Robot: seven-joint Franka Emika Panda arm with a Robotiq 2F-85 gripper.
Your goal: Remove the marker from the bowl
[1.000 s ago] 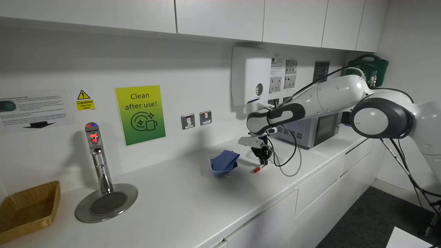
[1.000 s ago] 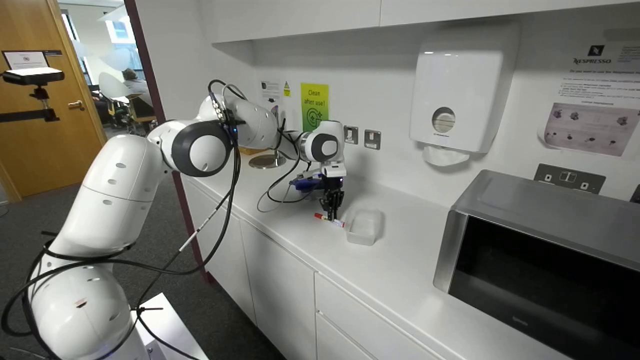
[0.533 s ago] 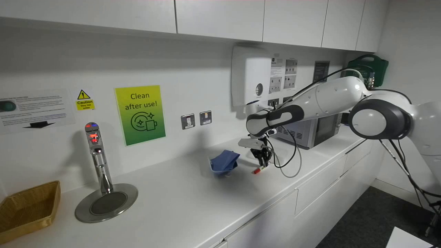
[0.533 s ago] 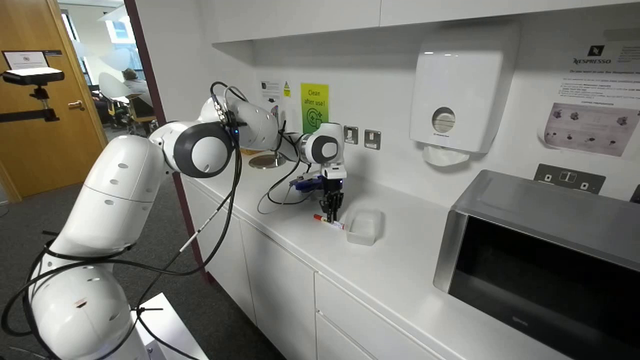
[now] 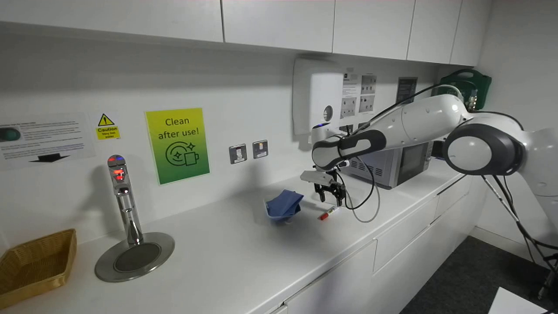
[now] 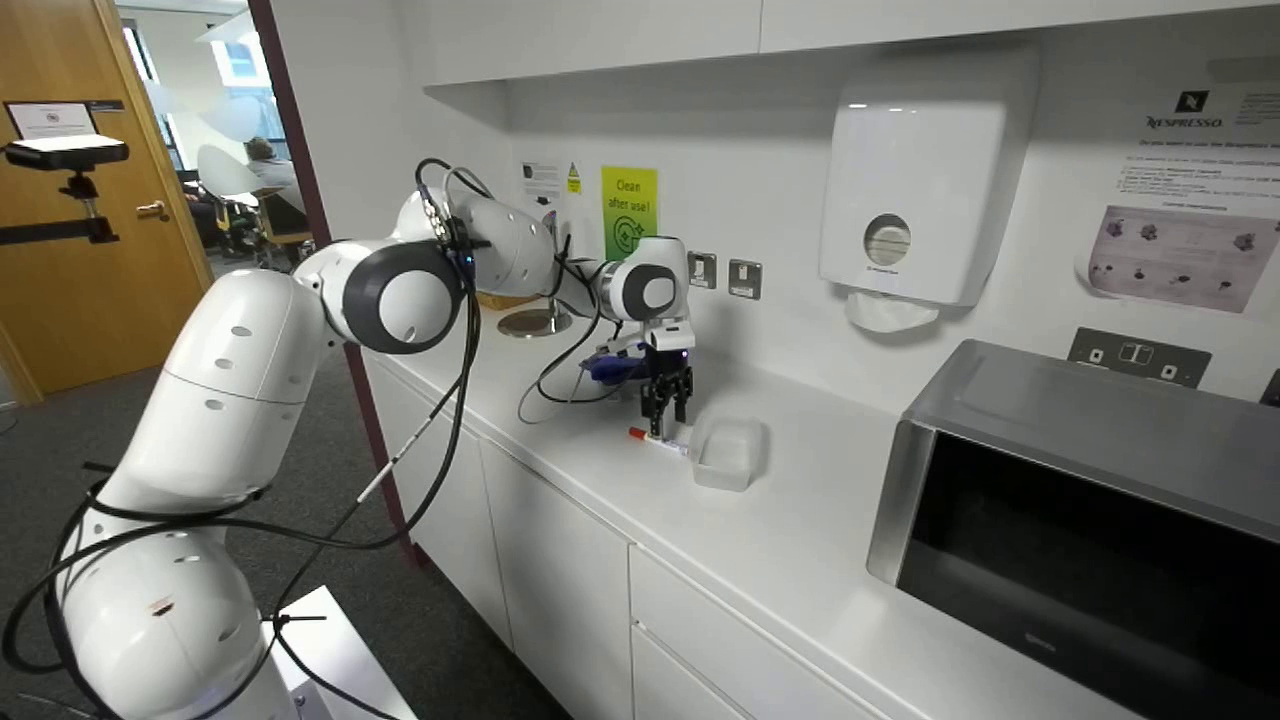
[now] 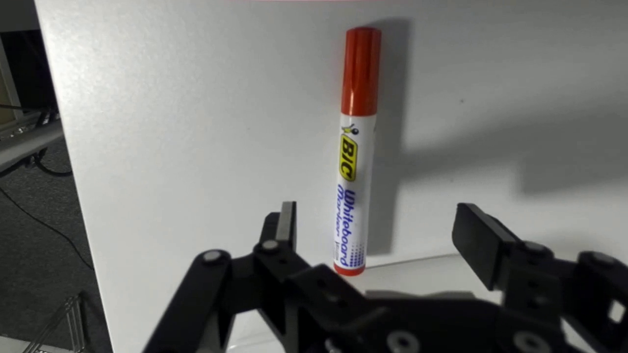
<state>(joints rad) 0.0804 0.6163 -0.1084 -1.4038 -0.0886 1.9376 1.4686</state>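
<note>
Since the red-and-white marker (image 7: 356, 151) lies flat on the counter (image 7: 196, 122), outside any container, the removal looks done; the tool (image 7: 378, 220) stands over it, fingers spread to either side, gripping nothing, and that gap would let it lift away without dragging the marker. The end opposite the cap is just beside a translucent tub (image 6: 722, 474), perhaps the task's bowl, with no marker inside; whether they touch is unclear. In an exterior view, a blue folded object (image 5: 285, 204) sits nearby; whether a vessel holds it I cannot tell
</note>
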